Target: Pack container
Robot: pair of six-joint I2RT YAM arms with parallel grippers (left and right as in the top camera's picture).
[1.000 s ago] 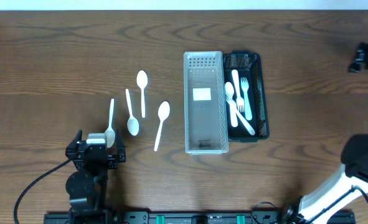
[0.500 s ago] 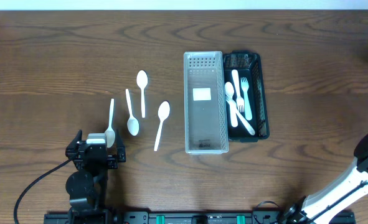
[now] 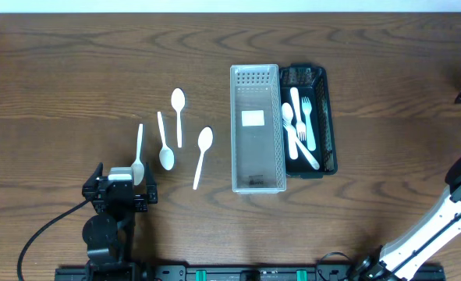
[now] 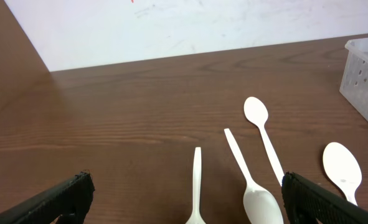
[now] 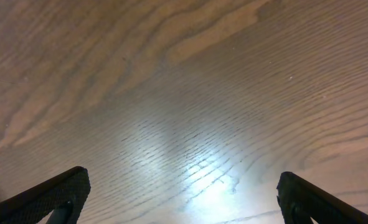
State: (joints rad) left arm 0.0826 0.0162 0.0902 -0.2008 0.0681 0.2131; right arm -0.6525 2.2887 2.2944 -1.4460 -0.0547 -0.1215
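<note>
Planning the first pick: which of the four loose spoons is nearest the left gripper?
The leftmost spoon: its bowl lies right at the open fingers of the left gripper, while the rest sit farther right.

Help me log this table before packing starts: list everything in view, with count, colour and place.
table: one, brown wood, under everything
bin: one, greyish white, centre, no cutlery inside
tray: one, black, right beside the bin
cutlery: several pieces, white, in the tray, forks included
spoons: four, white, loose left of the bin
left gripper: one, black, open, by the nearest spoon
right gripper: one, black, open, over bare wood far right
</note>
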